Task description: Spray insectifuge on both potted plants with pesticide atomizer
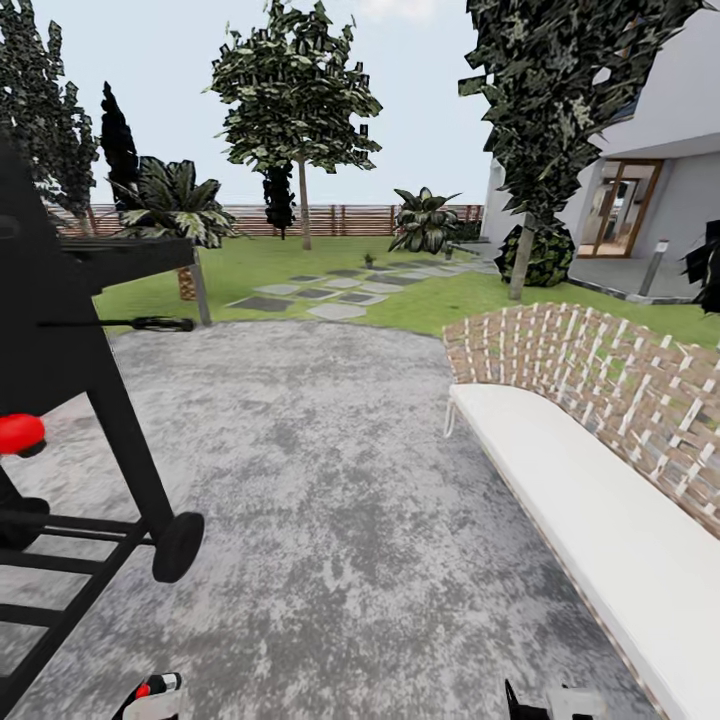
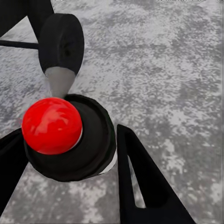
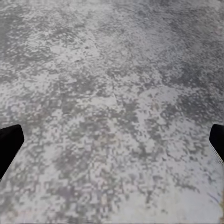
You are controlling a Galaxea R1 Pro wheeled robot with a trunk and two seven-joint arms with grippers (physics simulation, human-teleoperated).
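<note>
In the left wrist view my left gripper [image 2: 70,133] is shut on the pesticide atomizer [image 2: 88,149], a dark round body seen from above with a red ball top and a pale grey nozzle. That hand also peeks in at the head view's lower edge as the left gripper [image 1: 152,697]. My right gripper [image 3: 114,140] is open over bare grey paving, with nothing between its fingers, and it shows low in the head view too [image 1: 545,705]. Far ahead lies the garden lawn [image 1: 300,265], where a small low potted plant [image 1: 369,261] stands beside the stepping stones [image 1: 335,290].
A black wheeled grill [image 1: 70,400] stands close on the left, its wheel [image 2: 63,39] just beyond my left hand. A white-cushioned wicker bench [image 1: 600,470] runs along the right. Grey paving [image 1: 320,480] stretches ahead. Trees, palms, a wooden fence [image 1: 340,218] and the house [image 1: 640,200] lie beyond.
</note>
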